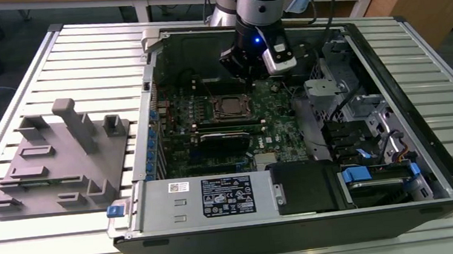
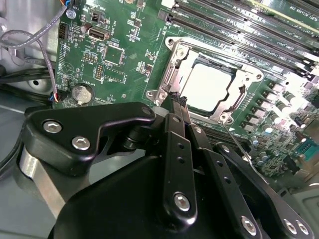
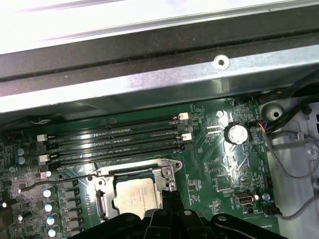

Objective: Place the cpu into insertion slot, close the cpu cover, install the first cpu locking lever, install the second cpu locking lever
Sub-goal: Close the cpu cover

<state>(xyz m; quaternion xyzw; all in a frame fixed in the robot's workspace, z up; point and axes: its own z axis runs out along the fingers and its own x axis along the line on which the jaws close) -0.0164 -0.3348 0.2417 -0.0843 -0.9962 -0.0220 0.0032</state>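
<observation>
In the exterior view my gripper (image 1: 247, 77) hangs inside the open computer case, just behind the insertion slot (image 1: 231, 105) on the green motherboard (image 1: 212, 155). The cpu (image 2: 207, 87) (image 3: 137, 196) lies flat in the slot, with the cpu cover (image 2: 174, 55) (image 3: 165, 174) down around it. My gripper (image 2: 177, 99) (image 3: 169, 191) is shut with nothing in it, its tip at the socket's edge. One thin locking lever (image 3: 55, 182) (image 2: 238, 145) sticks out from a socket corner along the board.
Long memory slots (image 3: 114, 139) run beside the socket. A black expansion card (image 1: 225, 136) lies in front of it. The case wall (image 3: 149, 74) stands close behind. Cables (image 2: 45, 55), a drive cage (image 1: 345, 93), the power supply (image 1: 208, 198) and a grey fixture (image 1: 59, 158) surround the area.
</observation>
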